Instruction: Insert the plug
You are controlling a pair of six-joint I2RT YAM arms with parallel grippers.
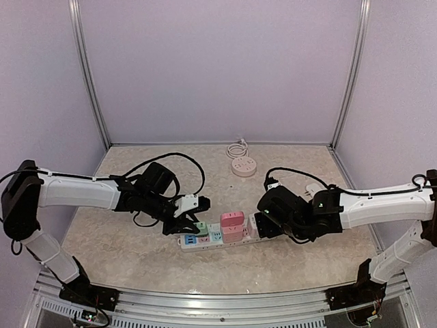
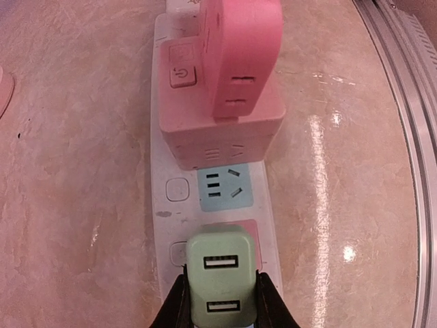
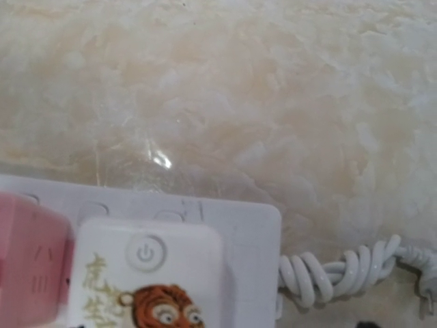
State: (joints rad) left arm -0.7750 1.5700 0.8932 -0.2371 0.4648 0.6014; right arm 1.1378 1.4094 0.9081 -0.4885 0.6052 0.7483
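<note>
The job looks near its end but unproven. The green charger (image 2: 220, 277) stands upright on the power strip (image 2: 179, 219), toward the strip's left end and over a pink socket. The wrist view does not show whether its prongs are fully home or only resting in the slots. The left pincer (image 2: 222, 295) is narrow, clamped on the charger's two sides, so what is left is perhaps a last press down and then letting go. Just beyond the charger along the strip lies a free blue socket (image 2: 225, 188), then a pink adapter block (image 2: 218, 130) with a second pink piece on top. On the strip's right end sits a white tiger adapter (image 3: 147, 273), with a twisted white cord (image 3: 334, 270) leaving beside it. The right pincer (image 1: 263, 220) hangs low at that end, and it is wide open. The left arm (image 1: 75, 191) and the right arm (image 1: 382, 205) reach in low from either side, wrists angled down toward the strip. Well behind the strip, a round pink socket (image 1: 243, 165) lies on the surface (image 1: 123, 239).
</note>
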